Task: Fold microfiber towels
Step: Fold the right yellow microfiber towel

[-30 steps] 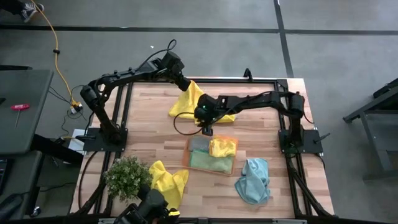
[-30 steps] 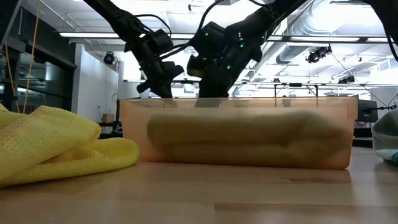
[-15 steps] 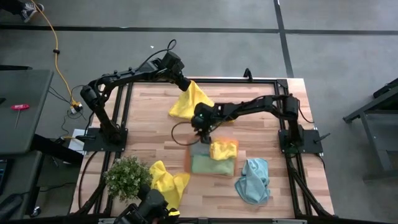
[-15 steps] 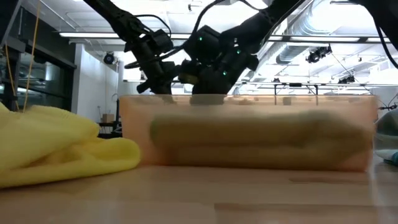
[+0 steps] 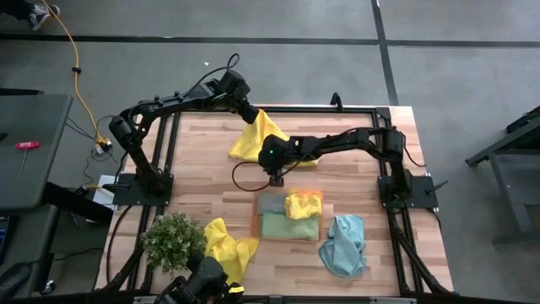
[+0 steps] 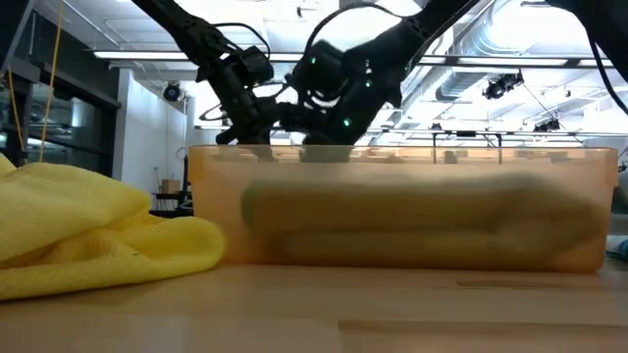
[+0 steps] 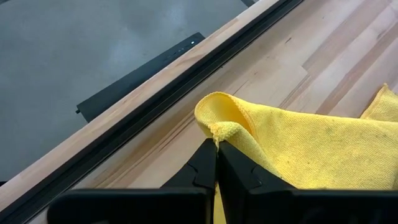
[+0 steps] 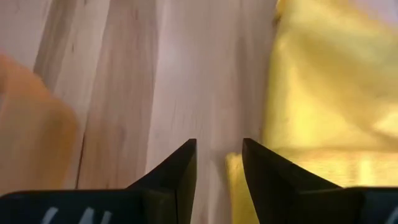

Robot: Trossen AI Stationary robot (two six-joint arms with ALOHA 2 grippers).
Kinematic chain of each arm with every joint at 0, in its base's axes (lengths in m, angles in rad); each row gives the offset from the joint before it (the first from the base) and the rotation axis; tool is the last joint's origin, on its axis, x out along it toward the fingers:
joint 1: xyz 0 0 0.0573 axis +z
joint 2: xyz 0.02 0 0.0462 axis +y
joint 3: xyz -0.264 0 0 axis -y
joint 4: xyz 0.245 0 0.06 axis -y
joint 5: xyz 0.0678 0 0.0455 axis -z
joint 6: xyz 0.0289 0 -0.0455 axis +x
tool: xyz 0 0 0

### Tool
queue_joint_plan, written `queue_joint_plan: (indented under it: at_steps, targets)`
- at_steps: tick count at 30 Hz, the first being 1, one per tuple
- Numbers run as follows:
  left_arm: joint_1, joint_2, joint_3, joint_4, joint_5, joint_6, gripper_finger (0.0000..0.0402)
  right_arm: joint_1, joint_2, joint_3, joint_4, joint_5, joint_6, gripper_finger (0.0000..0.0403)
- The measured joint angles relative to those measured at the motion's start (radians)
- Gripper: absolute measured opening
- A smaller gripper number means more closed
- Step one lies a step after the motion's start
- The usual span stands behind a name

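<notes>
mid-fold on yellow towel beyond orange tray: left gripper pinching its corner, right gripper empty, jaws parted. next: grasp opposite edge.

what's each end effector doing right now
Left end effector: closed on the yellow towel.
Right end effector: open, holding nothing.

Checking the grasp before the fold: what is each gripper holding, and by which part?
The left gripper pinches the yellow towel by a corner. The right gripper is open, holding nothing.
</notes>
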Motion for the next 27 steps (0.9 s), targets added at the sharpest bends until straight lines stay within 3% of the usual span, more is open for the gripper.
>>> queue_joint_plan:
  at_steps: [4, 8, 27]
  targets:
    - [0.0, 0.0, 0.0, 0.0, 0.0, 0.0, 0.0, 0.001, 0.039, -0.001, -0.002, -0.008, -0.053, 0.0121]
    - [0.0, 0.0, 0.0, 0.0, 0.0, 0.0, 0.0, 0.008, 0.068, 0.0, 0.007, 0.052, -0.065, 0.0121]
    - [0.0, 0.0, 0.0, 0.0, 0.0, 0.0, 0.0, -0.001, 0.059, 0.0, 0.029, 0.116, -0.038, 0.0121]
